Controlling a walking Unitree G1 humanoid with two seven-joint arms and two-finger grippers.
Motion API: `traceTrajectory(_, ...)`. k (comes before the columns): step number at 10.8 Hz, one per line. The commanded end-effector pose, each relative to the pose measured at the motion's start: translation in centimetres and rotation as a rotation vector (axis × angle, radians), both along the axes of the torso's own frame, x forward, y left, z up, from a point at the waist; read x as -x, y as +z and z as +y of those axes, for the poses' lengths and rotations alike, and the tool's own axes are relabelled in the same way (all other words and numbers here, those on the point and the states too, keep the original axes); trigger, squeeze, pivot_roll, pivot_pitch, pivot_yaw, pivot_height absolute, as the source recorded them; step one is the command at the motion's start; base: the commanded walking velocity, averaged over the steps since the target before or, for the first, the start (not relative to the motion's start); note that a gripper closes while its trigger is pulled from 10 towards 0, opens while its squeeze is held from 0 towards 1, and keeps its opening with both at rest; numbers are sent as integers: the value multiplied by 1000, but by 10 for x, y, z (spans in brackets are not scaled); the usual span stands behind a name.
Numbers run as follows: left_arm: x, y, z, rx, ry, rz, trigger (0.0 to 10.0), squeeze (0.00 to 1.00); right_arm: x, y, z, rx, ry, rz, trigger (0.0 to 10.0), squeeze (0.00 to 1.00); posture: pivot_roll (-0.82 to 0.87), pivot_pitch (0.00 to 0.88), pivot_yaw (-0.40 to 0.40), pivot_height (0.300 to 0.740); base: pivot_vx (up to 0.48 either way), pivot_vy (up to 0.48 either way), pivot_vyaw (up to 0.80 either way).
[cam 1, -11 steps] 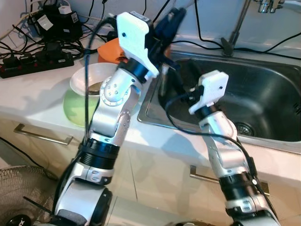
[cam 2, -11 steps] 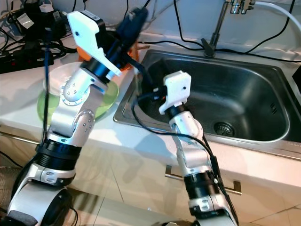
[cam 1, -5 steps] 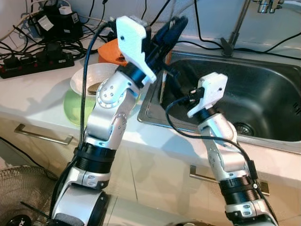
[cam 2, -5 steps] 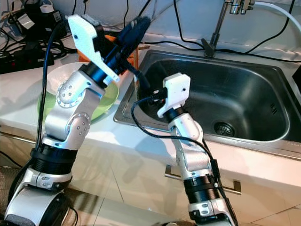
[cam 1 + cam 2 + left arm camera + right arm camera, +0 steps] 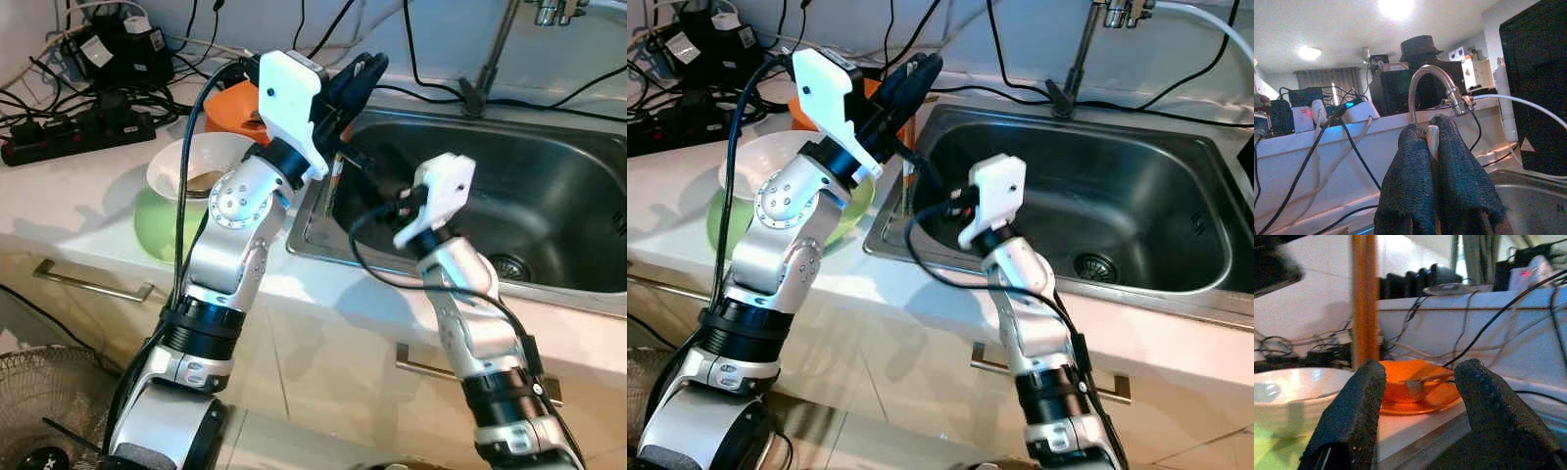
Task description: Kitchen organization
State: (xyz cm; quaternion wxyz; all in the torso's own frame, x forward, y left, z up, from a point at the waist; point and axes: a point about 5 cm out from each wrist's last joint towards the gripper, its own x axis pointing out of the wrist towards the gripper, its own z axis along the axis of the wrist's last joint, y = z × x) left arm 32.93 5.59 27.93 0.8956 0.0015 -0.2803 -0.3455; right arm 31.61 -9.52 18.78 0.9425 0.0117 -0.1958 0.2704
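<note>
My left gripper (image 5: pixel 361 74) is raised over the sink's left rim and shut on a thin wooden stick (image 5: pixel 1433 139). The stick (image 5: pixel 337 182) hangs straight down along the sink's left wall. My right gripper (image 5: pixel 1415 396) is open over the sink, pointing at the counter. The stick (image 5: pixel 1364 298) stands upright just beyond one of its fingertips (image 5: pixel 1359 401), not gripped. A white bowl (image 5: pixel 201 162) sits on a green plate (image 5: pixel 155 223) left of the sink. Behind them is an orange bowl (image 5: pixel 1405 387) holding a spoon.
The steel sink (image 5: pixel 554 196) has a drain at its bottom and a faucet (image 5: pixel 495 54) behind it. Power strips (image 5: pixel 59 132) and tangled cables lie at the counter's back left. Cupboard handles (image 5: pixel 88 284) run under the counter edge, and a floor fan sits low on the left.
My left arm has shifted slightly right and down with the stick still in its fingers. The right arm has barely moved.
</note>
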Motion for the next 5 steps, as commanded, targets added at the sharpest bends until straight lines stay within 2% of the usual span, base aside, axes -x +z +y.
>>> traceTrajectory(1,0,9,-1,12,10,-38,10000,0,4,3,1,-9,41,-2,10000,0,19,0,56,740,0,0,0)
traceTrajectory(3,-1,14,0,50,18,-54,10000,0,9,0,6,5,120,14,10000,0,20,0,56,740,0,0,0)
traceTrajectory(5,2,14,-5,74,-44,-30,10000,0,11,1,13,-2,152,19,10000,0,23,0,56,740,0,0,0)
